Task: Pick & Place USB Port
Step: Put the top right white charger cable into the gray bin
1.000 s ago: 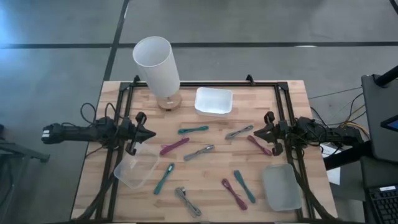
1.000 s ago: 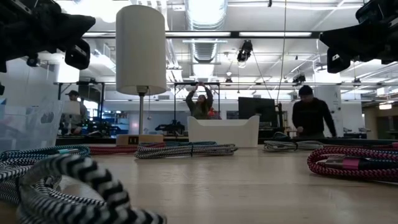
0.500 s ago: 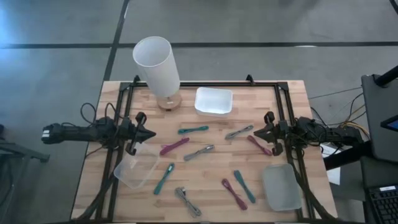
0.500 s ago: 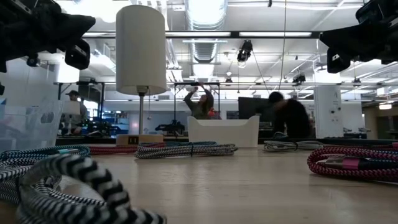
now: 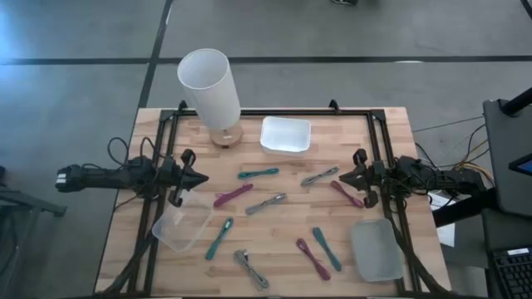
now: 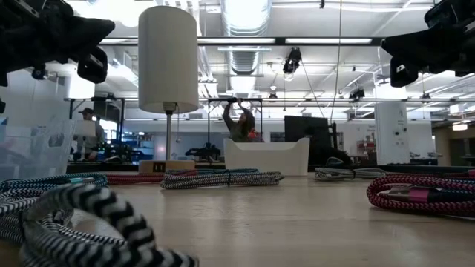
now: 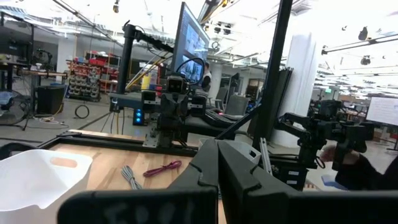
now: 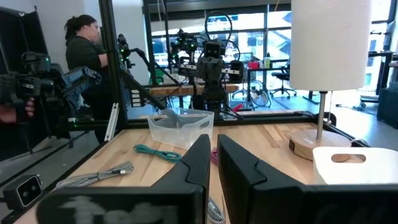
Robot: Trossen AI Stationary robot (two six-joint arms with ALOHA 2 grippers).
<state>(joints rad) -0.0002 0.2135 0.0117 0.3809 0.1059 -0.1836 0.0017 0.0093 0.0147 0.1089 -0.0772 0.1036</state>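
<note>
Cables [image 5: 266, 203]: short bundled USB leads in teal, magenta, grey and striped braid, scattered across table centre | white tray [image 5: 285, 134]: far edge, nothing visible inside | clear bin [image 5: 181, 226]: near left gripper [image 5: 202, 178], contents not discernible | grey bin [image 5: 376, 249]: open, front right | left gripper: pressed together, holding nothing | right gripper [image 5: 344, 176]: nearly together, holding nothing.

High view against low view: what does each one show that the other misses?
Only the high view shows the grey bin near the right arm and both arms parked at the table's side edges, left hand and right hand held above it. Only the low view shows the room behind, with a person reaching up. Both show the lamp, the white tray and the bundled cables.
</note>
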